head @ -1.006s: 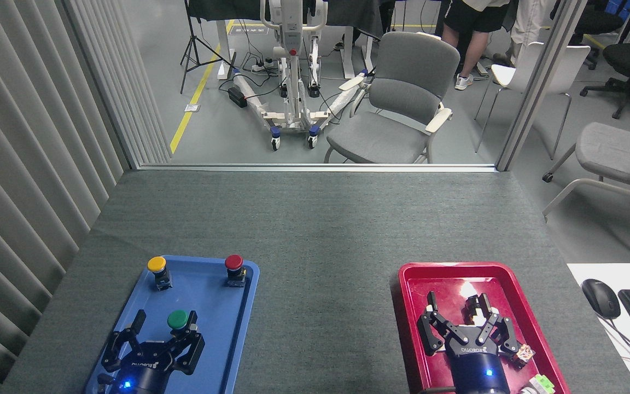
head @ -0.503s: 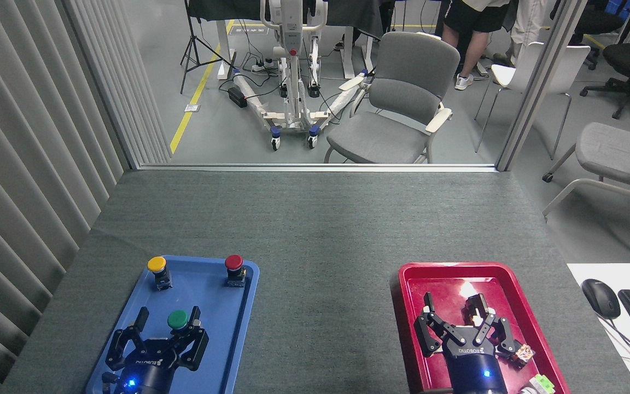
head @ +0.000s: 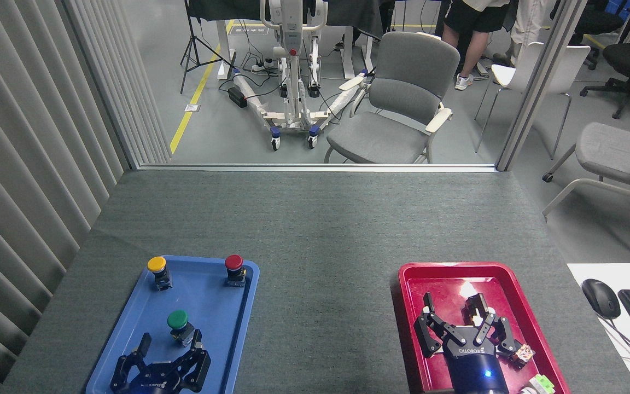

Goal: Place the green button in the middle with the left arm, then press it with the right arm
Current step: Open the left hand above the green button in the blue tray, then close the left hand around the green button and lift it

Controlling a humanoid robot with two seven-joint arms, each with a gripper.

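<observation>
The green button (head: 178, 322) stands upright in the blue tray (head: 214, 320) on the counter (head: 320, 230), nearer than the yellow button (head: 157, 267) and red button (head: 233, 265). The left claw (head: 170, 350) hangs just in front of it — fingers spread, holding nothing. The right claw (head: 460, 317) hovers over the red tray (head: 409, 323), likewise spread.

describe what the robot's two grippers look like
Both are black, multi-fingered grippers with jointed link fingers. The right gripper has white lettering on its palm block and a dark blue round wrist with a small blue light. The left gripper looks like its twin, but it sits low at the view's edge, so its wrist and light are cut off.
</observation>
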